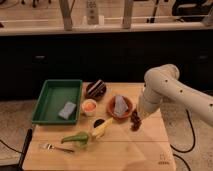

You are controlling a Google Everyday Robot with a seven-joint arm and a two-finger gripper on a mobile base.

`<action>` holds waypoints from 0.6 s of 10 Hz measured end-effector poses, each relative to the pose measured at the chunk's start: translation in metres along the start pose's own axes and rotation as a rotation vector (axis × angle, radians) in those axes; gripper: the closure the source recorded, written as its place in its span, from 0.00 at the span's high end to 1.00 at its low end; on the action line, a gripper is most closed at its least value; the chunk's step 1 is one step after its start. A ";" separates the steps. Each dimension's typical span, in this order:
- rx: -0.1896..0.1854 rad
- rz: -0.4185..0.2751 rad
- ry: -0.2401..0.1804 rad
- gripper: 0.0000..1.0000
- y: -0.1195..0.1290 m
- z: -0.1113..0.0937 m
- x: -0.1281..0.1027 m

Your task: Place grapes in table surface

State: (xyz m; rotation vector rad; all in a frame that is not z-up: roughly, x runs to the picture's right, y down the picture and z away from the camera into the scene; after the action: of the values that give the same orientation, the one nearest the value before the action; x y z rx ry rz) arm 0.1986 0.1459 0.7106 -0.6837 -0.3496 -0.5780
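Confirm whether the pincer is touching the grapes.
No. In the camera view the pincer, just right of the brown bowl, overlaps the grapes; but it is well above them.
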 end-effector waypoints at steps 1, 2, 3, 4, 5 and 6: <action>0.001 0.008 0.002 0.77 0.001 0.007 0.004; 0.002 0.014 0.003 0.80 0.001 0.015 0.009; 0.002 0.018 0.002 0.80 0.001 0.021 0.011; 0.003 0.028 0.000 0.80 0.002 0.034 0.017; 0.001 0.041 0.000 0.80 0.003 0.043 0.022; 0.000 0.053 0.000 0.80 0.004 0.049 0.026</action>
State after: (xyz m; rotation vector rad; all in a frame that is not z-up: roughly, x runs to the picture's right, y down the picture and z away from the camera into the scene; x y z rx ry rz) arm 0.2162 0.1713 0.7568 -0.6907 -0.3310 -0.5277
